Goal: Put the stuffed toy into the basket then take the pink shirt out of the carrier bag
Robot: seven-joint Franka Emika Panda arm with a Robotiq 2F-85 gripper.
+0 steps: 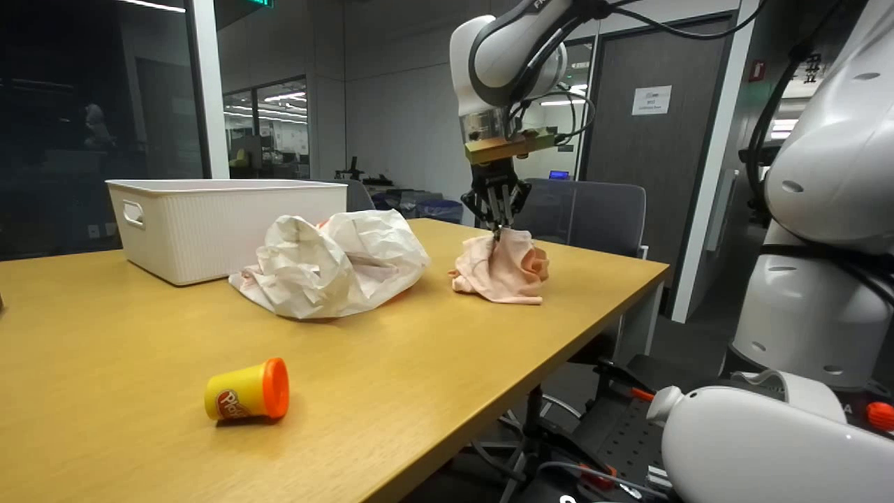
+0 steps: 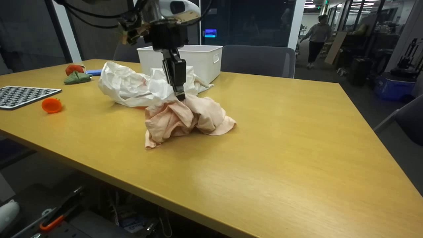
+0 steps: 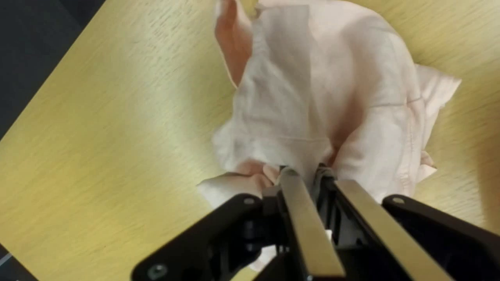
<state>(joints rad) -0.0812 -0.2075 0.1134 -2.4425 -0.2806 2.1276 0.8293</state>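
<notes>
The pink shirt [image 1: 501,269] lies bunched on the table, outside the carrier bag. It also shows in an exterior view [image 2: 188,115] and fills the upper wrist view [image 3: 320,78]. My gripper [image 3: 304,171] points down at the shirt's top, its fingers close together with a fold of cloth between them. The fingertips [image 1: 497,232] are partly buried in the cloth. The white carrier bag [image 1: 335,265] lies crumpled beside the shirt, in both exterior views [image 2: 132,86]. The white basket [image 1: 230,230] stands behind the bag. Its inside is hidden, and no stuffed toy can be made out.
A yellow Play-Doh tub [image 1: 241,393] with an orange lid lies on its side. A patterned board [image 2: 28,96], a red item [image 2: 74,69], a green item [image 2: 78,77] and a blue item [image 2: 94,72] are on the table [image 2: 281,158]. Chairs [image 2: 259,61] stand beyond it.
</notes>
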